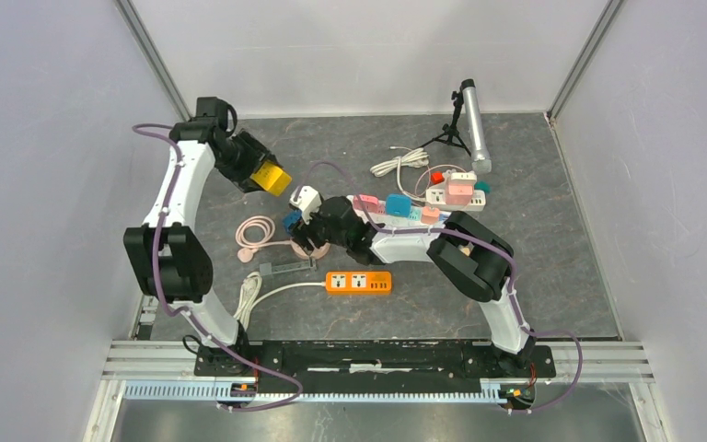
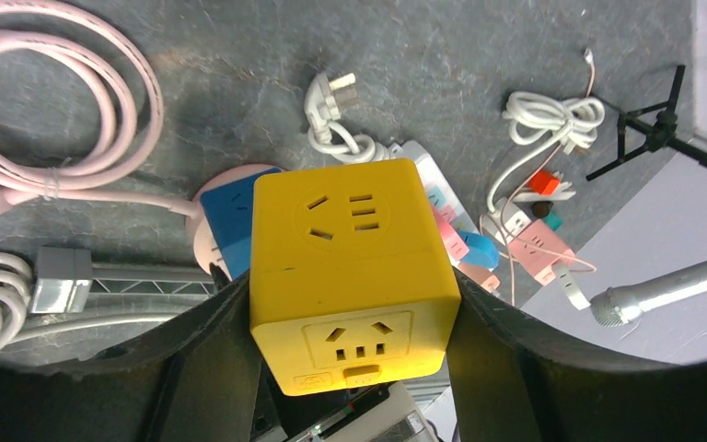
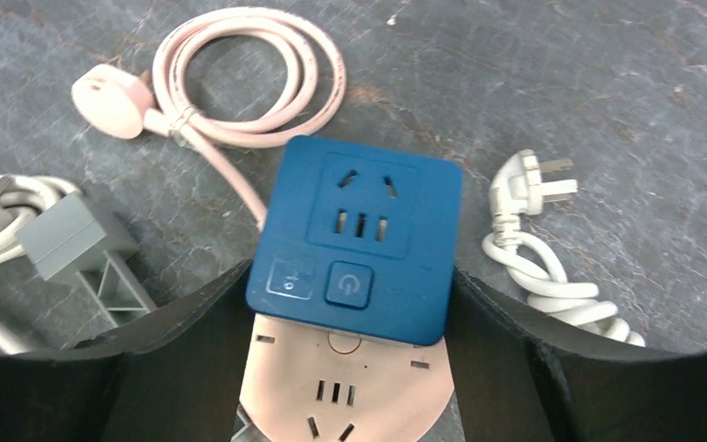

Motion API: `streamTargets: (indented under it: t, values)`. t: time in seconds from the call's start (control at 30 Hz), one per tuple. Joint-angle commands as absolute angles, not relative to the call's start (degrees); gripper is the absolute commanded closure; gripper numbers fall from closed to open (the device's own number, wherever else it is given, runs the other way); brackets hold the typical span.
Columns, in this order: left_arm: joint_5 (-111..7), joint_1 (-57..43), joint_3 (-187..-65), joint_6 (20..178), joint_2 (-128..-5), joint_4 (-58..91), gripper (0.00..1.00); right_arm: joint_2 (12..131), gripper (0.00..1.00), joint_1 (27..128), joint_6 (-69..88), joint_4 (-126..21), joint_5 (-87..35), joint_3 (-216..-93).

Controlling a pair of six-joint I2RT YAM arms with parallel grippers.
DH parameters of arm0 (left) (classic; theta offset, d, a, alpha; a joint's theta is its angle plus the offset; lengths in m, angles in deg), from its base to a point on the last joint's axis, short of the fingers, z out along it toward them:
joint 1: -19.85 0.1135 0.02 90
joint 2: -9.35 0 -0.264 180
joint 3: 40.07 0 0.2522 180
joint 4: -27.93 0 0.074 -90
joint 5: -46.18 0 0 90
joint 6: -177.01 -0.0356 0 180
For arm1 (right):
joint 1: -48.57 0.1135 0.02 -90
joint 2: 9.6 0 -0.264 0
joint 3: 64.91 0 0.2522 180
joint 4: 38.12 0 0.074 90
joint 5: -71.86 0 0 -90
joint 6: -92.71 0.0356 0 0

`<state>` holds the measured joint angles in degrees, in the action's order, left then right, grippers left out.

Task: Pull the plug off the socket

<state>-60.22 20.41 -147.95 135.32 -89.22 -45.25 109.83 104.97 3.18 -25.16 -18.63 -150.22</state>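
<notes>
Centre of the right wrist view, the right gripper [image 3: 350,276] is open around the blue plug [image 3: 357,238] atop the pink socket [image 3: 331,396]; the plug looks rigid, slick and probably tight-seated, while the left gripper [image 2: 350,281] grips a yellow cube socket [image 2: 350,267].

Fixed overhead from the near side; two close downward wrist views sharing the square blue plastic adapter [image 3: 359,230]
</notes>
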Motion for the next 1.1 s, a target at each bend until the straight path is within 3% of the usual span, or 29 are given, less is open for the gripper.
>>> streamTargets:
  t: [0.0, 0.03, 0.07, 0.27, 0.47, 0.73, 0.8, 0.93, 1.07]
  values:
    - [-59.0, 23.4, -147.8, 132.3, -84.9, -41.6, 0.98, 107.5, 0.18, 105.7, 3.2, -34.0, -22.9, -155.2]
    - [-58.7, 23.9, -147.0, 132.1, -84.5, -40.9, 0.98, 107.1, 0.07, 105.5, 3.2, -34.4, -23.7, -155.8]
    - [-58.6, 24.5, -146.2, 131.9, -84.2, -40.3, 0.98, 106.5, 0.02, 105.5, 3.2, -34.6, -24.1, -156.1]
    - [-59.3, 26.4, -144.9, 130.1, -86.2, -36.4, 0.95, 101.6, 0.02, 104.9, 3.2, -36.5, -25.2, -155.9]
    - [-65.0, 26.7, -147.6, 129.1, -94.1, -32.0, 0.78, 93.6, 0.02, 102.6, 1.7, -39.0, -24.2, -151.6]
    - [-74.5, 26.7, -149.7, 132.0, -106.4, -21.3, 0.64, 85.3, 0.04, 96.7, 4.5, -45.2, -21.2, -147.8]
    - [-72.1, 26.7, -148.4, 131.9, -107.7, -17.0, 0.55, 82.9, 0.07, 95.5, 7.1, -45.4, -22.1, -145.5]
    - [-72.8, 26.8, -148.6, 130.4, -111.8, -13.0, 0.48, 77.9, 0.09, 95.1, 8.6, -41.8, -21.0, -138.6]
    - [-70.6, 26.8, -149.6, 129.6, -114.1, -14.8, 0.28, 75.9, 0.08, 94.7, 10.3, -40.9, -18.7, -136.2]
